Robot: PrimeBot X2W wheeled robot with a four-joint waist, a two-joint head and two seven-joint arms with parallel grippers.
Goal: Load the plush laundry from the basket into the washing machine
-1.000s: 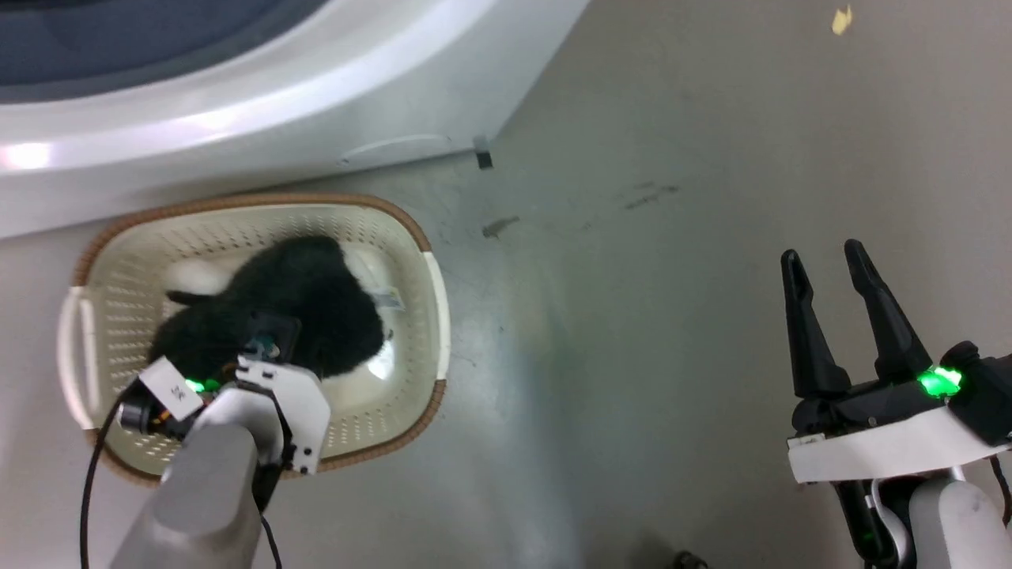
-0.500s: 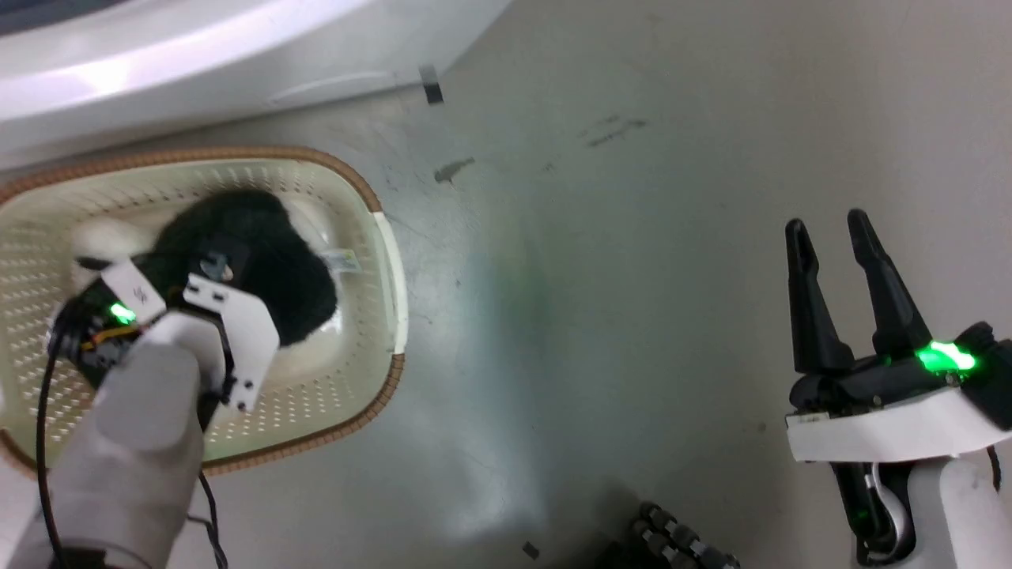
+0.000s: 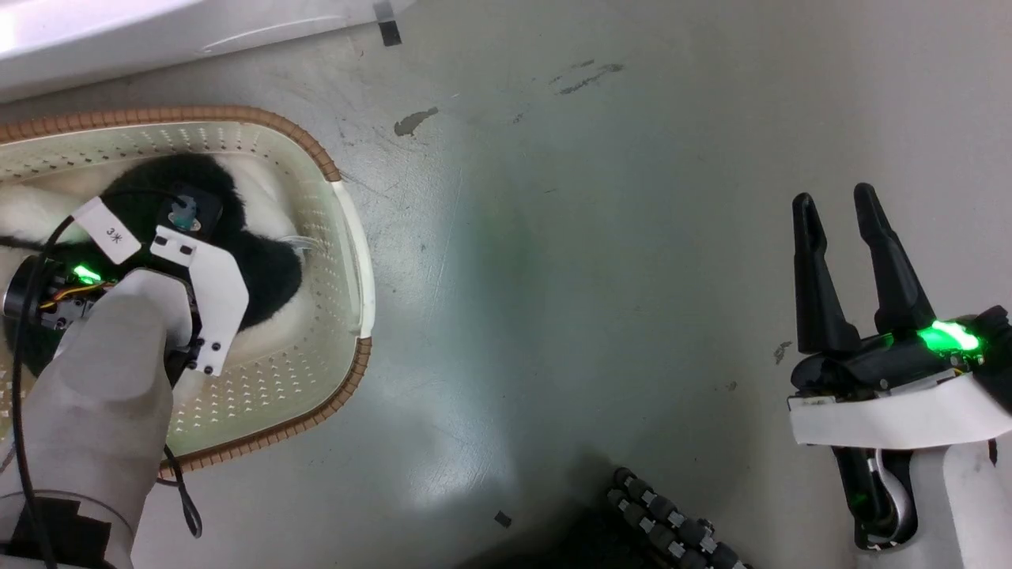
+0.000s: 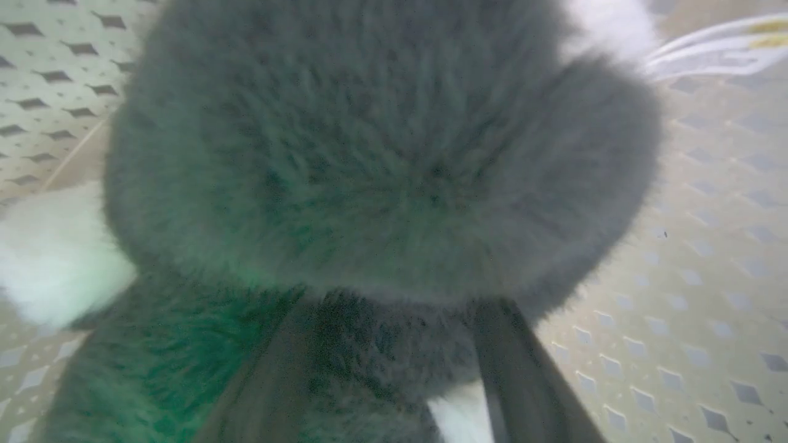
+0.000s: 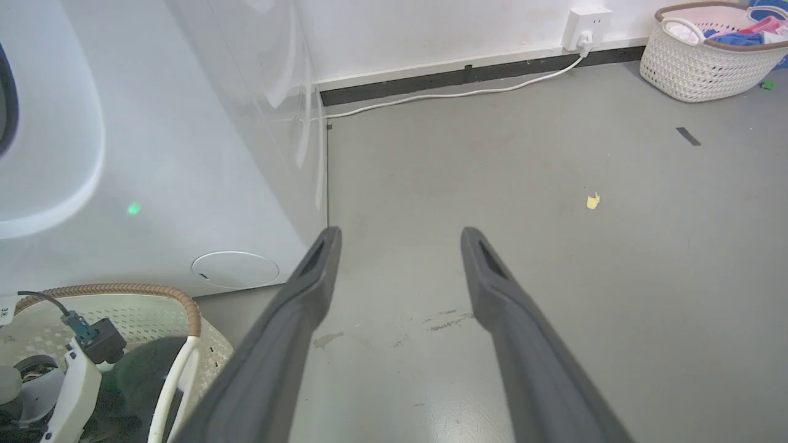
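Note:
The cream basket point(image 3: 349, 237) with a brown rim stands on the floor at the left, just below the washing machine point(image 3: 118, 35). The black plush point(image 3: 265, 273) with white patches lies inside it. My left arm reaches down into the basket, its wrist over the plush. In the left wrist view the left gripper point(image 4: 394, 304) is open, and its two fingers are sunk into the fur of the plush point(image 4: 369, 154) on either side. My right gripper point(image 3: 836, 201) is open over bare floor at the right, holding nothing. The right wrist view shows the right gripper point(image 5: 400, 234), the washing machine point(image 5: 184, 154) and the basket point(image 5: 154, 295).
Grey floor stretches between the basket and my right arm. A black ribbed part point(image 3: 672, 529) sits at the bottom edge. Far off stand a second basket with clothes point(image 5: 708, 61), a wall socket point(image 5: 582, 24) with a white cable, and a yellow scrap point(image 5: 592, 201).
The head camera has tilted, so basket and washer slid up and left in the picture. My left gripper has gone lower into the basket onto the plush. The right gripper stays open.

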